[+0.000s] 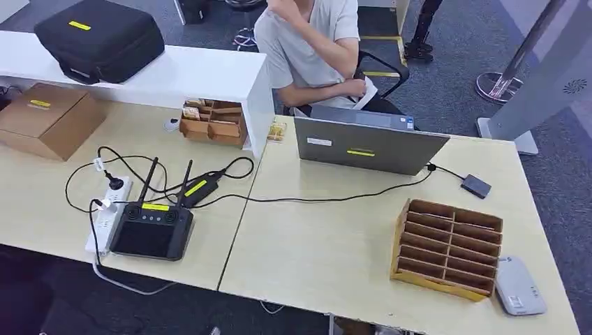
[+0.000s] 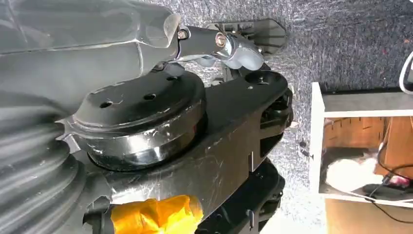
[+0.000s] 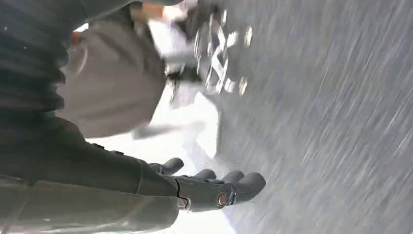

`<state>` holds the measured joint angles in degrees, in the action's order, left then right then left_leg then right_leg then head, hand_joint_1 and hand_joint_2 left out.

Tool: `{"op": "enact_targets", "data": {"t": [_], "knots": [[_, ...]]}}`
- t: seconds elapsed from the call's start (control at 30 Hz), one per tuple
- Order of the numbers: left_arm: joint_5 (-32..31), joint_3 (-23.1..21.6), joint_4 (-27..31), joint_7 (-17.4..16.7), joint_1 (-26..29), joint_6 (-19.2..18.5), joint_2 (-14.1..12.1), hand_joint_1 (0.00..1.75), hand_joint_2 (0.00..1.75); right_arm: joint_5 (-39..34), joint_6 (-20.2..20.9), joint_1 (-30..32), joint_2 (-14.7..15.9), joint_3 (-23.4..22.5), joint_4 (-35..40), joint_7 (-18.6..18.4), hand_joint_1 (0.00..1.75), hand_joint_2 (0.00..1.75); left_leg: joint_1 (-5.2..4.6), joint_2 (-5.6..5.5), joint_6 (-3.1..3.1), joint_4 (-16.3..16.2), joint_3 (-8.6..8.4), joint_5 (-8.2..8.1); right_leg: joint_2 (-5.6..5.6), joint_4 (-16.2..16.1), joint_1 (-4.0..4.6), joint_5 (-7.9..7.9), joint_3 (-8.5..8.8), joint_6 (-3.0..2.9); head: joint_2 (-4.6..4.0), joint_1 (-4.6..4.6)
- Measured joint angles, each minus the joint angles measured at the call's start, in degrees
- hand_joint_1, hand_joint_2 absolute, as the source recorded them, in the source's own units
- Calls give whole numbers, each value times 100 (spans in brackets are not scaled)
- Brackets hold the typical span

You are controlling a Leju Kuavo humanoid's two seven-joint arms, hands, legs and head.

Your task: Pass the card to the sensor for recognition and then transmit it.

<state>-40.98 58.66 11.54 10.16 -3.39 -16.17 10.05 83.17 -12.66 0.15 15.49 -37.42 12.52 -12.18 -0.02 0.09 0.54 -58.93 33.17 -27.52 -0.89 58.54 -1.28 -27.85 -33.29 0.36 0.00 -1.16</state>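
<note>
A wooden rack (image 1: 447, 248) with rows of slots stands on the right part of the light table (image 1: 328, 258). Just right of it, near the table's front corner, lies a flat white reader device (image 1: 520, 286). My right hand (image 3: 214, 187) hangs over grey carpet in a blurred right wrist view, fingers stretched out and holding nothing. My left hand (image 2: 234, 48) hangs beside my body above the carpet; its grey thumb sticks out free with nothing against it.
A person sits behind a grey laptop (image 1: 366, 143) at the table's far side. A small black box (image 1: 475, 185) on a cable lies right of it. A black controller (image 1: 150, 230), power strip (image 1: 108, 213), cardboard box (image 1: 45, 118) and wooden organiser (image 1: 213, 122) fill the left.
</note>
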Motion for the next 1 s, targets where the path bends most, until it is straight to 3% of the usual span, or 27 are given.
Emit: {"op": "enact_targets", "data": {"t": [0.2,0.4,0.53,0.83,1.0], "knots": [[-17,26,0,2,4,-53,-20,0,175,92,-140,91,721,-149,52,33,0,175,2,0,-3,0,-1,-2,2,-2,1,0,0,0,0,-15],[-20,35,0,7,3,-53,-11,0,175,140,-78,98,916,-293,61,31,0,175,10,5,-1,1,-3,-2,6,2,12,-1,-2,-1,0,-44],[-55,35,0,4,2,-53,-2,0,175,205,123,90,700,-304,41,-63,0,175,14,5,2,4,-4,0,6,4,17,-1,-2,-2,0,-46],[-105,35,0,4,-1,-33,15,0,175,201,534,20,-199,-345,-39,-192,0,175,19,4,8,8,-5,4,4,7,21,-4,-1,-8,0,-48],[-83,64,0,68,-4,234,111,0,175,284,732,-12,-575,-350,-66,-236,0,175,18,5,8,8,-4,4,4,6,20,-4,-1,-8,0,-46]]}}
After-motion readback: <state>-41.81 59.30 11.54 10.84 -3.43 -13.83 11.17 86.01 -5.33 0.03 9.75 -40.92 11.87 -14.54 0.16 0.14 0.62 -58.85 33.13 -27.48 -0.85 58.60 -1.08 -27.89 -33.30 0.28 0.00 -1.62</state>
